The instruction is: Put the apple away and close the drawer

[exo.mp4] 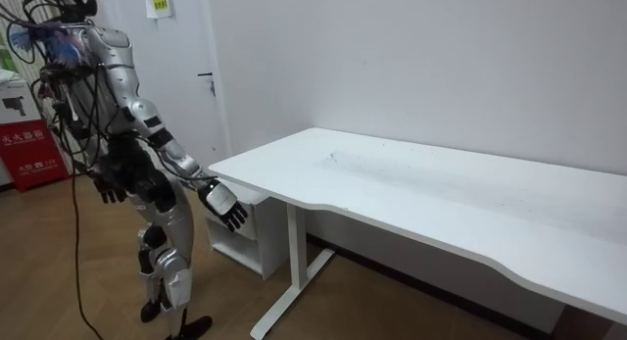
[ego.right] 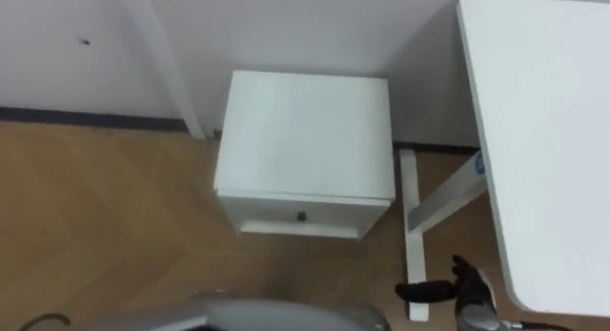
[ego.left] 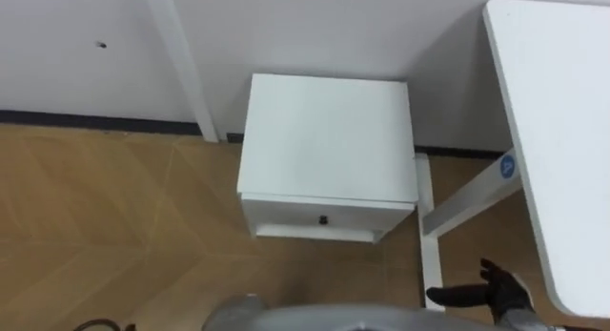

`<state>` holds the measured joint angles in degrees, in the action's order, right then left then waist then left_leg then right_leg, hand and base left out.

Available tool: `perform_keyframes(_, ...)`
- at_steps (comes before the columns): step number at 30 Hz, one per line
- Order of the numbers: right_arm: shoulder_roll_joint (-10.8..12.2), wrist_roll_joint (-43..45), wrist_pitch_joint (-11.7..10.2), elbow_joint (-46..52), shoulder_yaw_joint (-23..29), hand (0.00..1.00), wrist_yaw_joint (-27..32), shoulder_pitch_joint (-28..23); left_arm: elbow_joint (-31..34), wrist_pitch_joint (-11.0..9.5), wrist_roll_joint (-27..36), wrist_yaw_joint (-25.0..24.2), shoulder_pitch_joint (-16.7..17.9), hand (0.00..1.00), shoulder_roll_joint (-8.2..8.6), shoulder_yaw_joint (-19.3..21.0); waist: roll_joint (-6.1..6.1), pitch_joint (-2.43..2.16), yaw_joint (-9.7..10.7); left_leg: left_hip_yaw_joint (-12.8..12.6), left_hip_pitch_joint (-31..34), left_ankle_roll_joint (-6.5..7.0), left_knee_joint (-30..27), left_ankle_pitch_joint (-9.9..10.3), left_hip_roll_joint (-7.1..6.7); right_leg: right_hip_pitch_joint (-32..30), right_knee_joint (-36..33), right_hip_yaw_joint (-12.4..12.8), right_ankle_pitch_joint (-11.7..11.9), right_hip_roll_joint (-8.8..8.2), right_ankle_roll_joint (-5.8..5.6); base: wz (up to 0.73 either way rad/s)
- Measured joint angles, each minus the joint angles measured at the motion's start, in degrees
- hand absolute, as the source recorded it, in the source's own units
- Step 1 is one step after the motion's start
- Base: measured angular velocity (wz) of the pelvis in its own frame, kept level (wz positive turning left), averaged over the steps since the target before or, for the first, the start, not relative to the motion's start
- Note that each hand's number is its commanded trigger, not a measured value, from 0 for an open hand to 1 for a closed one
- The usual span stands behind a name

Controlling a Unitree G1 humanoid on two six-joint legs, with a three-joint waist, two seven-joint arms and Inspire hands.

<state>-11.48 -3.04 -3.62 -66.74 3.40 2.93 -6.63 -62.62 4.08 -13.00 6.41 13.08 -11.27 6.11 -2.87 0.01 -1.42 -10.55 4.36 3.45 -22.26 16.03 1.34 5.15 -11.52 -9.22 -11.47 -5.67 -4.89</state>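
A small white bedside cabinet (ego.left: 329, 135) stands against the wall, straight ahead of me. Its drawer front (ego.left: 324, 217) with a small dark knob (ego.left: 323, 219) sits just under the top and looks pushed in. My right hand (ego.left: 502, 293) shows at the lower right, beside the desk's leg, open with the fingers spread and nothing in it. In the room view the same right hand (exo.mp4: 225, 205) reaches forward near the desk's edge, and my left hand (exo.mp4: 110, 189) hangs by my hip. I stand on the wooden floor a step back from the cabinet (exo.mp4: 240, 240).
A large white desk (ego.left: 562, 131) runs along the right, its white leg and foot (ego.left: 429, 236) between the cabinet and my right hand. A white door frame post (ego.left: 186, 64) stands left of the cabinet. Bare wooden floor (ego.left: 114, 217) lies to the left.
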Motion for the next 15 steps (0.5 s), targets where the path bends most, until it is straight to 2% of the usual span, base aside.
perform_keyframes(3, 0.20, -1.52, 0.25, -2.14, 0.09, 0.00, -1.23, -0.14, 0.43, -0.80, 0.00, 0.29, -0.42, 0.00, 0.93, 0.01, 0.14, -0.01, 0.82, 1.02, -0.47, -0.95, 0.84, -0.31, 0.09, 0.95, 0.97, -1.89, 0.23, 0.71, 0.38, 0.16)
perform_keyframes(9, 1.01, -4.08, 3.39, -7.33, 0.23, 0.00, -4.13, -0.26, 0.18, -0.27, -0.12, 0.19, 0.22, 0.00, 3.12, 0.73, 0.81, -0.08, 1.08, 1.51, -1.23, -1.76, 3.01, -0.93, 0.06, 1.20, 1.19, -3.06, 0.23, 0.98, 0.38, 0.03)
perform_keyframes(12, 1.24, -5.99, 4.46, -8.68, 0.25, 0.00, -5.41, -0.05, 0.17, 0.27, -0.06, -0.60, 0.18, 0.00, 3.32, 0.80, 0.94, 0.00, 1.02, 1.49, -1.14, -1.77, 3.13, -0.93, 0.01, 1.19, 1.97, -3.17, 0.26, 0.96, 0.45, 0.00)
perform_keyframes(15, 1.25, -7.20, 4.52, -9.23, 0.28, 0.00, -6.10, -0.22, 0.04, 0.59, -0.09, -1.64, -0.07, 0.00, 3.29, 1.58, 1.08, 0.11, 1.06, 1.65, -1.57, -1.77, 3.58, -0.94, -0.10, 1.43, 1.96, -3.53, 0.28, 0.92, 0.47, 0.00)
